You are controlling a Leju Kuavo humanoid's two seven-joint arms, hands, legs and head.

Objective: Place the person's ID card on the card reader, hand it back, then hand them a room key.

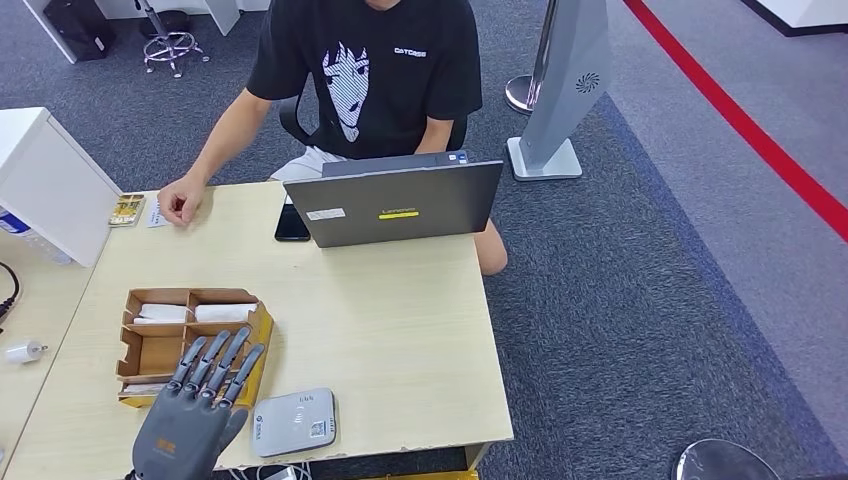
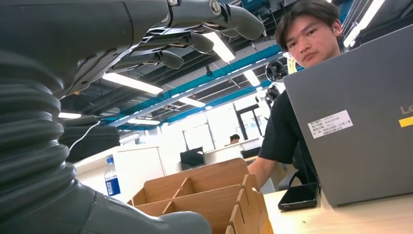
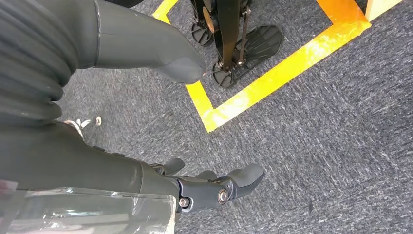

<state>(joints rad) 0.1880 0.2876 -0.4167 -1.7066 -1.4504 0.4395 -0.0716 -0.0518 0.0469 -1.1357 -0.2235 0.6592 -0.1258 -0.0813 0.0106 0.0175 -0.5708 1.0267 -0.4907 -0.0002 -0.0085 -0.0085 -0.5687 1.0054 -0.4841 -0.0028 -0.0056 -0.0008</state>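
Observation:
My left hand [image 1: 192,405] hovers open over the near edge of a wooden divider box [image 1: 150,345], fingers spread and holding nothing. The box's far compartments hold white cards [image 1: 222,312]. The grey card reader [image 1: 293,422] lies on the table just right of that hand. At the table's far left corner the person's hand [image 1: 180,204] rests beside a small white card [image 1: 155,213] and a yellowish card [image 1: 127,209]. From the left wrist view, my left hand's fingers [image 2: 195,29] stretch above the box [image 2: 204,195]. My right hand [image 3: 87,161] hangs over the carpet, fingers apart and empty.
A grey laptop [image 1: 400,200] stands open at the table's far edge, with a black phone [image 1: 292,222] to its left. The person in a black T-shirt [image 1: 370,70] sits behind it. A white cabinet [image 1: 50,185] flanks the left side. Yellow floor tape [image 3: 272,80] crosses the carpet.

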